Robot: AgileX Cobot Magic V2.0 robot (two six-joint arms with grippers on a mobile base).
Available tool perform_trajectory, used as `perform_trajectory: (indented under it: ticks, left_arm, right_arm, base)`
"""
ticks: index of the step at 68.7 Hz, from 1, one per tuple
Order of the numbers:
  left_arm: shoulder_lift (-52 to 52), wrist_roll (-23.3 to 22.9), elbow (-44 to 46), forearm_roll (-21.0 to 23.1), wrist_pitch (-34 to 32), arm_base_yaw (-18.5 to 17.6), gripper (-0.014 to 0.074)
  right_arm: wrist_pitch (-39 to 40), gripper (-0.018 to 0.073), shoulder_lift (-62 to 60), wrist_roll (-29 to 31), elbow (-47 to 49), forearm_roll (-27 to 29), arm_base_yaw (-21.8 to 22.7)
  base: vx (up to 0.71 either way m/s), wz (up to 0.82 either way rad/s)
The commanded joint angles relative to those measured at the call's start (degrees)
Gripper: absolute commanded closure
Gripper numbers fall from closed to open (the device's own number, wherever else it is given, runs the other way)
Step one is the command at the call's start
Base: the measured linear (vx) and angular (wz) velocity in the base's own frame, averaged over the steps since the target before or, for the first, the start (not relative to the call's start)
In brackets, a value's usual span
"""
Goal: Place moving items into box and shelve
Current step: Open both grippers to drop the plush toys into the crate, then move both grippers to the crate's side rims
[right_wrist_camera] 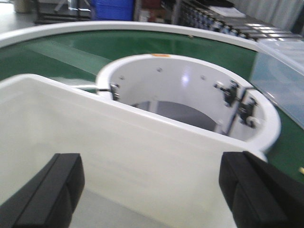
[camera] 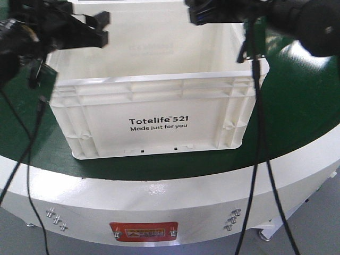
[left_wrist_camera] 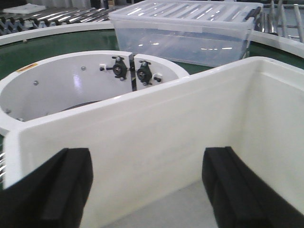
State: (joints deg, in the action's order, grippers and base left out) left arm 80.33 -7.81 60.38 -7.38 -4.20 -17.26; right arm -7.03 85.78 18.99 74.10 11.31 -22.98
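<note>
A white open crate (camera: 159, 119) marked "Totelife 521" stands on the green conveyor belt (camera: 297, 106). My left gripper (camera: 102, 29) hovers over the crate's left rim, jaws open and empty. My right gripper (camera: 204, 13) hovers over the crate's back right corner, also open and empty. In the left wrist view the gripper (left_wrist_camera: 147, 156) looks across the crate's bare floor to its far wall (left_wrist_camera: 156, 128). In the right wrist view the gripper (right_wrist_camera: 149, 161) faces the crate's far wall (right_wrist_camera: 142, 152). No loose items show in the visible part of the crate.
A clear plastic bin with a lid (left_wrist_camera: 185, 28) sits on the belt beyond the crate. The white inner ring of the conveyor (right_wrist_camera: 190, 71) rises behind the crate. The conveyor's white outer rim (camera: 159, 196) runs in front. Black cables (camera: 257, 133) hang from the arms.
</note>
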Motion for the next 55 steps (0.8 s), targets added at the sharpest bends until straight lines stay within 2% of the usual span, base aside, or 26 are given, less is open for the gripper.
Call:
perform_trajectory:
  ticks: [1,9,18,27,39,55]
  left_arm:
    - [-4.4,-0.5,2.0,0.7,-1.3,2.4,0.001]
    - [-7.4,-0.6,2.0,0.7,4.9,6.3,0.001]
    - [-8.9,-2.4,2.8,0.8,10.4,7.8,0.001]
    - [-6.8,-4.0,8.6,0.7,17.6,7.9,0.001]
    - [-1.2,-5.5,20.4,0.7,27.3,7.9,0.001]
    - [2.8,-6.1,27.4,0.7,32.4,7.9,0.001]
  right_arm:
    - [1.2,-0.0048,-3.7,0.5,2.0,-0.3,3.9]
    - [-4.7,-0.0036,-5.5,0.5,2.0,-0.3,9.0]
    - [-10.4,-0.0034,-6.4,-0.7,2.5,0.0,11.3]
    - [-18.9,-0.0034,-4.8,-4.3,7.8,-0.1,11.5]
    - [-30.4,-0.0034,1.9,-7.5,20.6,-0.7,11.5]
    - [-40.2,-0.0034,11.9,-11.9,34.3,-1.1,11.5]
  base:
    - [0.0,0.0]
    - [0.0,0.0]
    - [0.0,0.0]
    - [0.0,0.0]
    - [0.0,0.0]
    - [0.0,0.0]
